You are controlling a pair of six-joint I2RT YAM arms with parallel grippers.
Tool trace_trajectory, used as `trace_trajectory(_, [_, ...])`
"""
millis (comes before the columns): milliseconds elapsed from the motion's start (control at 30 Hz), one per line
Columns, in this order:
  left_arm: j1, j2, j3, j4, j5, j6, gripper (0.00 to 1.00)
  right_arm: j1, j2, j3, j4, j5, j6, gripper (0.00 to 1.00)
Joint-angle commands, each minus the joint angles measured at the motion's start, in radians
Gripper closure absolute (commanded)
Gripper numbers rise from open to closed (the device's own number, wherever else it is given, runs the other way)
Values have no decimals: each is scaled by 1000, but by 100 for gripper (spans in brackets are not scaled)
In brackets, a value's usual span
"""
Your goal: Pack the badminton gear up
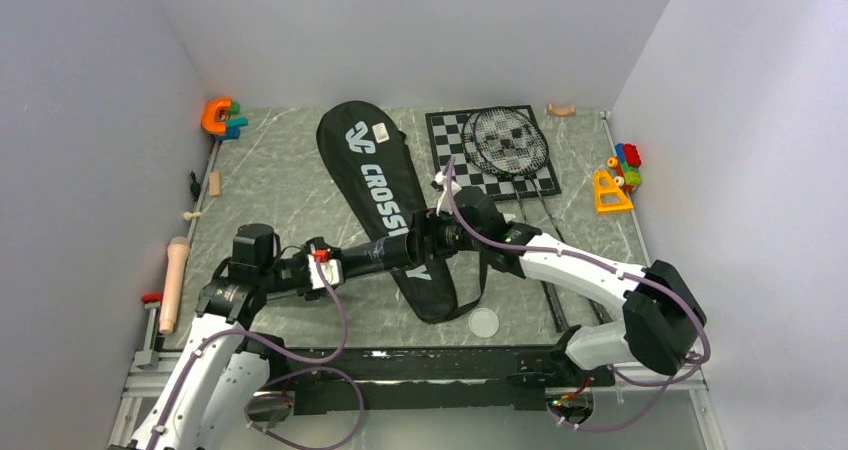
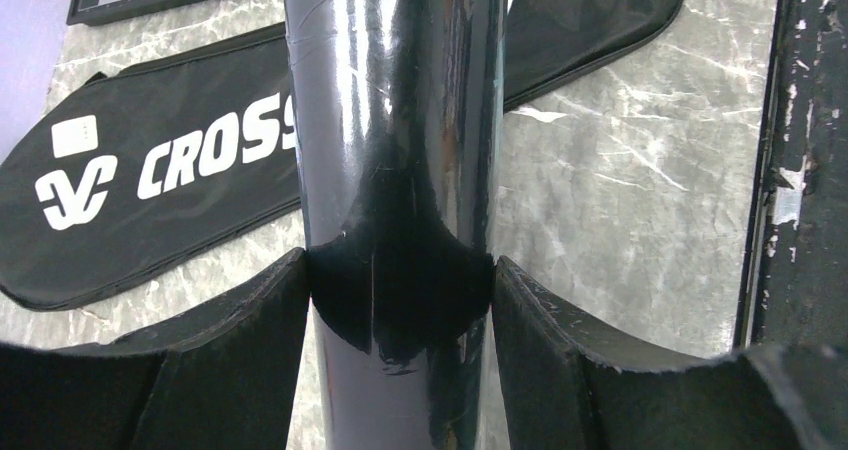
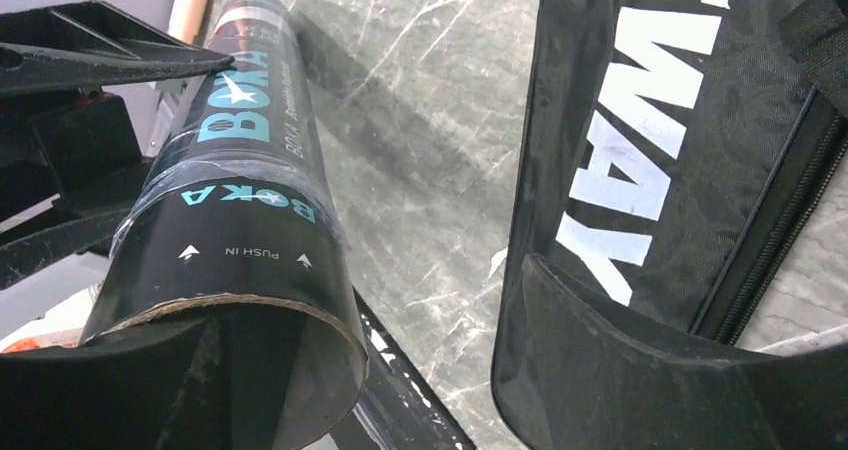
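Left fingers clamp a long dark tube over the black fabric racket bag. Right fingers gape wide beside its mouth.

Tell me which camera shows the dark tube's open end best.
Right wrist: the tube fills the frame's left, its open cardboard rim and BOKA lettering nearest the camera. The top view shows the tube small, its mouth close to the right pincer. Left wrist shows only its glossy middle, clamped in the left pincer.

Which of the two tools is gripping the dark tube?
The left tool: its fingers press both sides of the shuttlecock tube. The right tool stands open at the tube's uncapped end.
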Motion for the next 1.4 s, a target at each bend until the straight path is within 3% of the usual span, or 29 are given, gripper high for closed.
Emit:
trace_trajectory(0, [-3,-8,48,75,68,-4,98,11,11,70,62,-33,16,18])
trace_trajectory(400, [-4,-17,-7,73,32,33,99,-294,-284,61,-223,-43,-12,9])
trace_trajectory(667, [-3,-32,-20,75,-5,22,98,-568,-181,11,-351,115,52,11])
trace_trajectory(1133, [-4,-60,-37,69,-6,18,98,-594,33,-69,-178,339,180,20])
trace_trajectory(1367, [-4,-66,-49,64,-13,24,98,-593,129,-70,-61,350,216,35])
